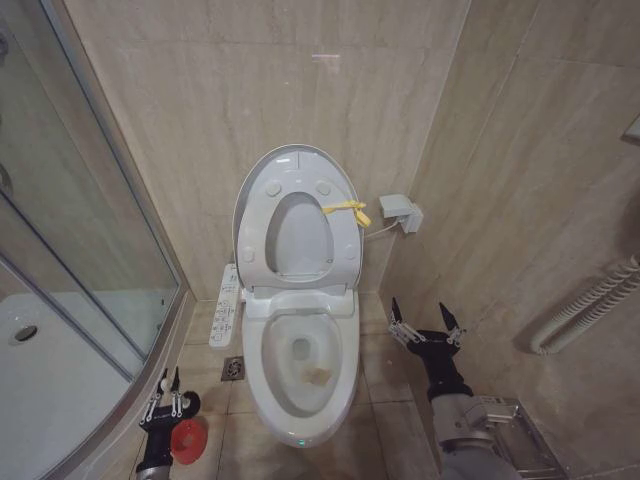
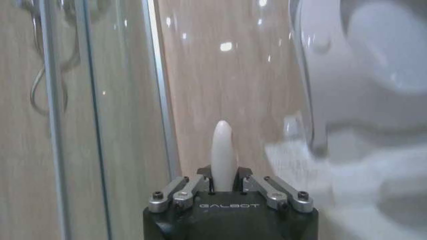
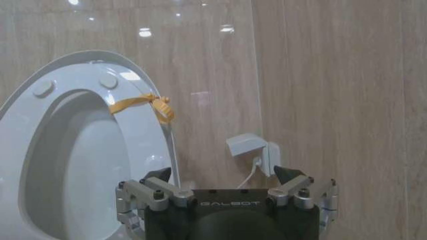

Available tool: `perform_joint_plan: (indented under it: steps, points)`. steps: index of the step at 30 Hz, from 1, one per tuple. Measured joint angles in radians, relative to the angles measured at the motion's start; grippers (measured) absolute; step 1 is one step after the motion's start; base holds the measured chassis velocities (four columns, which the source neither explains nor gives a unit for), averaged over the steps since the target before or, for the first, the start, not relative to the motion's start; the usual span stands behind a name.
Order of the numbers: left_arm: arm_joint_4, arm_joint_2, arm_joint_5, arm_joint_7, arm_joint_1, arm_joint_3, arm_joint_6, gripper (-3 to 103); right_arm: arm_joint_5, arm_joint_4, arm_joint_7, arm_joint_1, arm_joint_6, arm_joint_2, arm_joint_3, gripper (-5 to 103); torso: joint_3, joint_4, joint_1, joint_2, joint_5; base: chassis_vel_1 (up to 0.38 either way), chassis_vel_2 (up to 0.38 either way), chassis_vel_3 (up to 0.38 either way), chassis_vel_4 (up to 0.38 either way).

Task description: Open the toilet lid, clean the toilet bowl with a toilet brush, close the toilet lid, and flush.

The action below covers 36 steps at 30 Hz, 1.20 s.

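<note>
Toilet brush (image 1: 186, 438), handle clenched in the left pincer (image 1: 166, 398), low over the floor at the left beside the shower glass (image 1: 95, 250), red holder just under it. Already clear of the holder, best swung right over the toilet bowl (image 1: 300, 375), avoiding the button panel (image 1: 225, 305) on the way. Lid (image 1: 290, 170) and seat ring (image 1: 298, 235) standing upright against the wall, yellow tie (image 1: 347, 210) looped round them. Right pincer (image 1: 424, 325) released, jaws spread, hovering just right of the bowl, best kept clear.
</note>
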Motion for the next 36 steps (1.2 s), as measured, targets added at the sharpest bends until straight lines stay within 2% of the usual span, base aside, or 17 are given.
perform_joint_plan:
  steps: [1, 4, 5, 8, 9, 12, 18, 21, 22, 25, 27, 28, 30, 36]
  points:
    - [0.0, 0.0, 0.0, 0.0, 0.0, 0.0, 0.0, 23, 0.0, 0.0, 0.0, 0.0, 0.0, 0.0, 0.0, 100, 0.0, 0.0, 0.0, 0.0, 0.0, 0.0, 0.0, 0.0, 0.0]
    - [-0.169, 0.008, -0.002, -0.016, 0.09, -0.002, 0.03, 23, 0.0, 0.0, 0.0, 0.0, 0.0, 0.0, 0.0, 100, 0.0, 0.0002, 0.0, 0.0, 0.0, 0.0, 0.0, 0.0, 0.0]
    - [-0.169, 0.008, -0.002, -0.016, 0.09, -0.002, 0.03, 23, 0.0, 0.0, 0.0, 0.0, 0.0, 0.0, 0.0, 100, 0.0, 0.0002, 0.0, 0.0, 0.0, 0.0, 0.0, 0.0, 0.0]
    - [-0.333, 0.008, -0.001, -0.019, 0.164, 0.014, 0.06, 23, 0.0, 0.0, 0.0, 0.0, 0.0, 0.0, 0.0, 100, 0.0, 0.0002, 0.0, 0.0, 0.0, 0.0, 0.0, 0.0, 0.0]
    - [-0.333, 0.008, -0.001, -0.019, 0.164, 0.014, 0.06, 23, 0.0, 0.0, 0.0, 0.0, 0.0, 0.0, 0.0, 100, 0.0, 0.0002, 0.0, 0.0, 0.0, 0.0, 0.0, 0.0, 0.0]
    - [-0.471, 0.008, 0.004, -0.016, 0.21, 0.038, 0.09, 23, 0.0, 0.0, 0.0, 0.0, 0.0, 0.0, 0.0, 100, 0.0, 0.0001, 0.0, 0.0, 0.0001, 0.0, 0.0, 0.0, 0.0]
    - [-0.57, 0.019, -0.01, 0.016, 0.224, 0.073, 0.118, 23, 0.0, 0.0, 0.0, 0.0, 0.0, 0.0, 0.0, 100, 0.0, 0.0001, 0.0, 0.0, 0.0, 0.0, 0.0, 0.0, 0.0]
    - [-0.633, 0.042, -0.039, 0.044, 0.218, 0.102, 0.158, 23, 0.0, 0.0, 0.0, 0.0, 0.0, 0.0, 0.0, 100, 0.0, 0.0002, 0.0, 0.0, 0.0, 0.0, 0.0, 0.0, 0.0]
    - [-0.633, 0.042, -0.039, 0.044, 0.218, 0.102, 0.158, 23, 0.0, 0.0, 0.0, 0.0, 0.0, 0.0, 0.0, 100, 0.0, 0.0002, 0.0, 0.0, 0.0, 0.0, 0.0, 0.0, 0.0]
    - [-0.674, 0.066, -0.069, 0.053, 0.184, 0.123, 0.209, 23, 0.0, 0.0, 0.0, 0.0, 0.0, 0.0, 0.0, 100, 0.0, 0.0001, 0.0, 0.0, 0.0, 0.0, 0.0, 0.0, 0.0]
    - [-0.676, 0.068, -0.072, 0.053, 0.179, 0.125, 0.214, 23, 0.0, 0.0, 0.0, 0.0, 0.0, 0.0, 0.0, 100, 0.0, 0.0, 0.0, 0.0, 0.0, 0.0, 0.0, 0.0, 0.0]
    - [-0.683, 0.085, -0.088, 0.054, 0.138, 0.14, 0.249, 23, 0.0, 0.0, 0.0, 0.0, 0.0, 0.0, 0.0, 100, 0.0, 0.0002, 0.0, 0.0, -0.0001, 0.0, 0.0, 0.0, 0.0]
    - [-0.669, 0.108, -0.11, 0.057, 0.068, 0.164, 0.285, 23, 0.0, 0.0, 0.0, 0.0, 0.0, 0.0, 0.0, 100, 0.0, 0.0, 0.0, 0.0, 0.0001, 0.0, 0.0, 0.0, 0.0]
    - [-0.6, 0.147, -0.164, 0.093, -0.047, 0.213, 0.31, 23, 0.0, 0.0, 0.0, 0.0, 0.0, 0.0, 0.0, 100, 0.0, 0.0002, 0.0, 0.0, 0.0, 0.0, 0.0, 0.0, 0.0]
